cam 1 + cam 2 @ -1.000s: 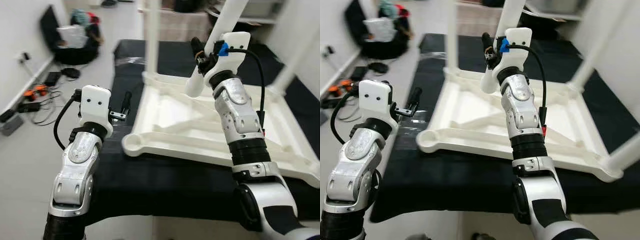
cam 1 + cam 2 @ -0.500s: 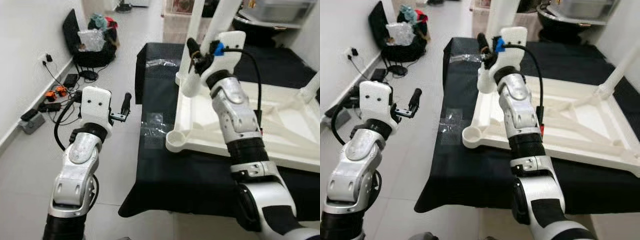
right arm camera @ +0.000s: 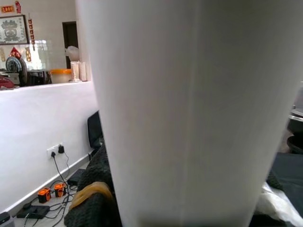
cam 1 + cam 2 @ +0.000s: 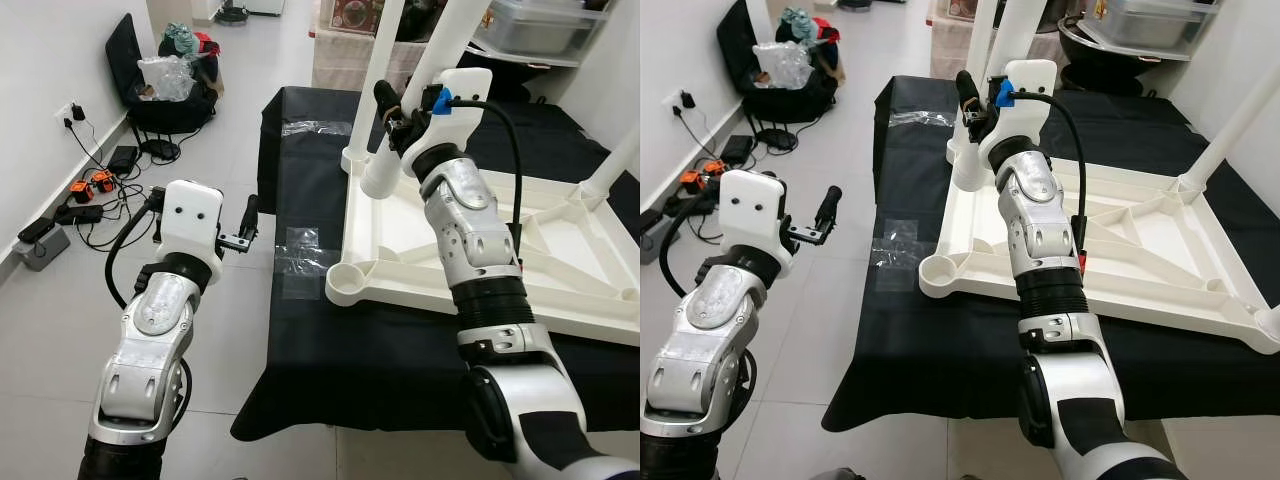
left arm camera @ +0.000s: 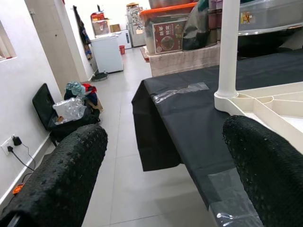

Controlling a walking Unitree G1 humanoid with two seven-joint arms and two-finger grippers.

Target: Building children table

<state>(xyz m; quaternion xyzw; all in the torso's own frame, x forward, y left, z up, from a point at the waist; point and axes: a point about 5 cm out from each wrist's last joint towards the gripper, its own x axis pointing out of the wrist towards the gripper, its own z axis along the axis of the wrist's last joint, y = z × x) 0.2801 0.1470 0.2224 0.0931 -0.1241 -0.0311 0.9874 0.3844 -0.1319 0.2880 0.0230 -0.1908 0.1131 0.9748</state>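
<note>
A white children's table point(image 4: 560, 300) lies upside down on a black-covered surface point(image 4: 330, 370). One leg point(image 4: 372, 90) stands fitted at its far left corner. The near left corner shows an empty round socket point(image 4: 345, 282). My right gripper point(image 4: 393, 108) is shut on a loose white table leg point(image 4: 382, 172), held tilted, its lower end over the table's left rim. In the right wrist view this leg point(image 3: 189, 109) sits against a black finger point(image 3: 94, 194). My left gripper point(image 4: 246, 222) hangs open over the floor left of the cloth, its fingers point(image 5: 61, 179) wide apart around nothing.
Another fitted leg point(image 4: 620, 165) rises at the far right. Clear tape patches point(image 4: 300, 245) lie on the cloth. A black bag with clutter point(image 4: 170, 80) and cables with a power strip point(image 4: 60, 205) are along the left wall. Storage boxes point(image 4: 530, 25) stand behind.
The whole picture has shifted and sharpened, so the camera moved. Both arms have shifted and turned a little. The right gripper still holds the leg, and the left stays open.
</note>
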